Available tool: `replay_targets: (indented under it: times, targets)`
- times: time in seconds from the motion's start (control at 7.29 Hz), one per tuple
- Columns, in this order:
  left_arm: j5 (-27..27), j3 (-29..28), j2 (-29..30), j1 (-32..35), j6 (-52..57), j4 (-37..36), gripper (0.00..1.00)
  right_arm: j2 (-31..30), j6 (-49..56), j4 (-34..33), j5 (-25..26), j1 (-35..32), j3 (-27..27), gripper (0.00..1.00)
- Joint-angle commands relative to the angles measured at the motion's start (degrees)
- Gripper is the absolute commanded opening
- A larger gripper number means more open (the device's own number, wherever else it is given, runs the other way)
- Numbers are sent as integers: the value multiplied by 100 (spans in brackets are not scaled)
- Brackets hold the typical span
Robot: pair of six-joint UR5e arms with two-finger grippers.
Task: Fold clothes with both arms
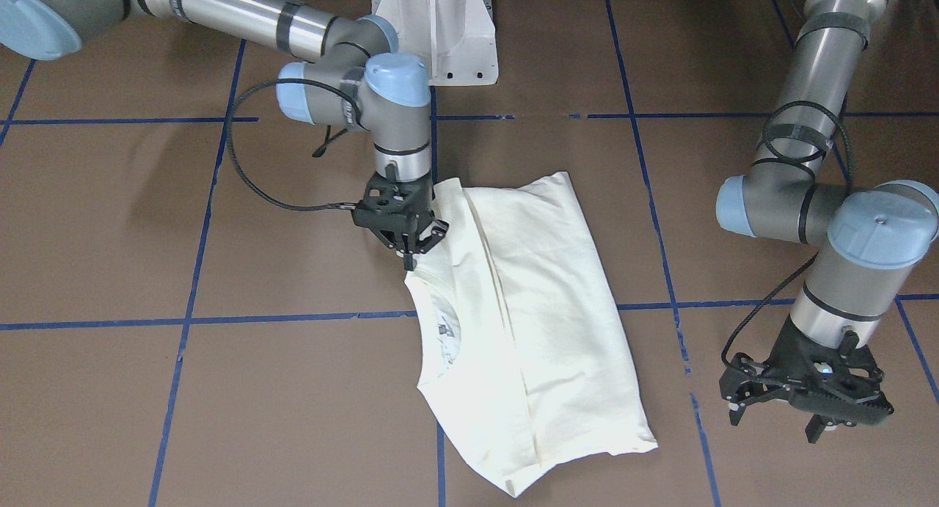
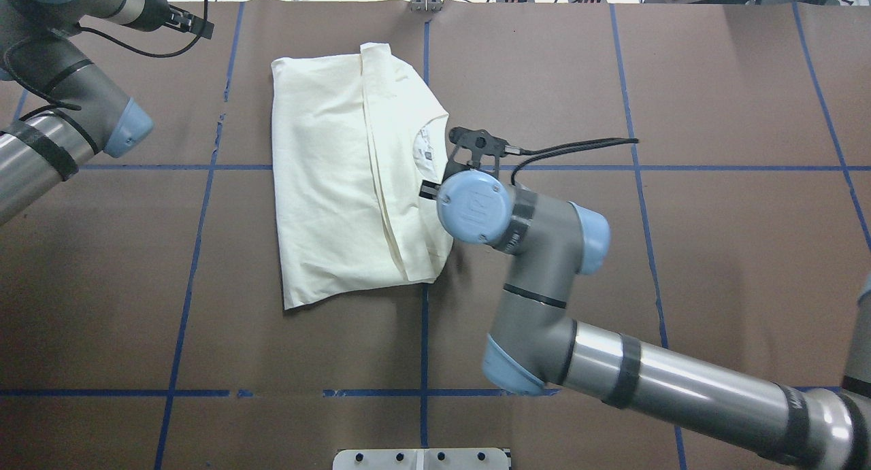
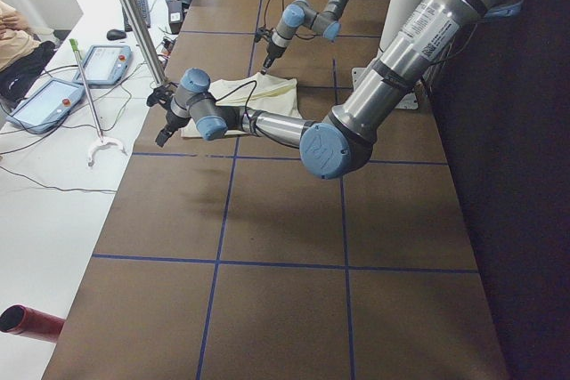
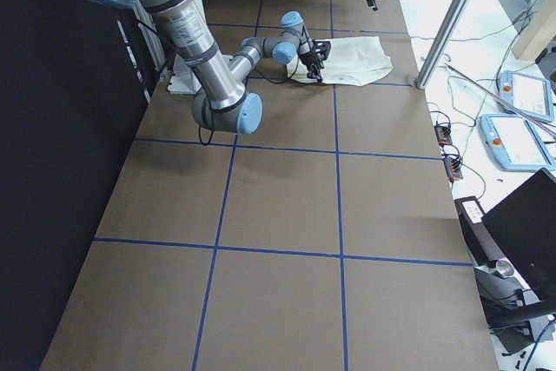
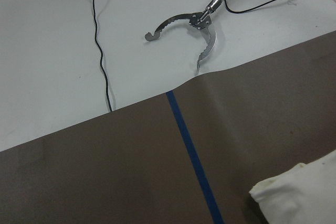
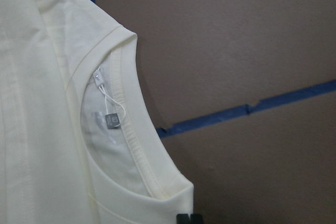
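Nearest the operators' side: left pincer (image 1: 776, 421) is hovering above bare counter (image 1: 147, 235), fingers spread open, gripping nothing. It is hanging well apart from the shirt (image 1: 557, 323). My read is that it is standing clear so the cloth is not being disturbed.

Mid-counter: the shirt is lying flat across a blue tape line (image 1: 293, 318), plain cream side up, print not showing. A folded edge is running lengthwise just beside the collar (image 1: 433, 331). The collar is facing the robot's right side, and the neck label (image 6: 110, 120) is showing inside it.

Right pincer (image 1: 408, 261) is angled down at the shoulder edge next to the collar, fingers drawn together. It is touching the cloth and looks to be pinching that edge, though the grip itself is partly hidden. It is probably taking hold there because the corner gives a clean handle for the next fold.

Farthest: white pedestal (image 1: 447, 30) is sitting at the robot's end.

Off the counter, in the left wrist view, a metal grabber tool (image 5: 197, 22) is lying on a white surface.

Count:
- Shirt: one
- Arms: two, the left arm (image 1: 807, 89) and the right arm (image 1: 220, 12)
- Pincers: two
- Pedestal: one
- Grabber tool: one
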State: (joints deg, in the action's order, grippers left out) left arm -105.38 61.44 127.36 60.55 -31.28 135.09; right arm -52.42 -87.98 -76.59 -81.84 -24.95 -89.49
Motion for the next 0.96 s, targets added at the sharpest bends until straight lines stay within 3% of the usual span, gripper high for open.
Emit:
replay_targets:
  times: [0.0,0.14,0.27,0.41,0.82]
  targets:
    - [0,52,0,-8,-1,0,100,-1328,-61,-14,464,489,-1374,0]
    - [0,96,0,-17,-10,0,100,-1620,-70,-14,684,639,-1543,4]
    - [0,96,0,-17,-10,0,100,-1701,-27,-14,695,632,-1597,99]
    - [0,96,0,-17,-10,0,100,-1615,209,-92,582,666,-1589,100]
    - [0,96,-44,-17,-1,0,100,-545,1465,-1039,318,649,-1581,100]
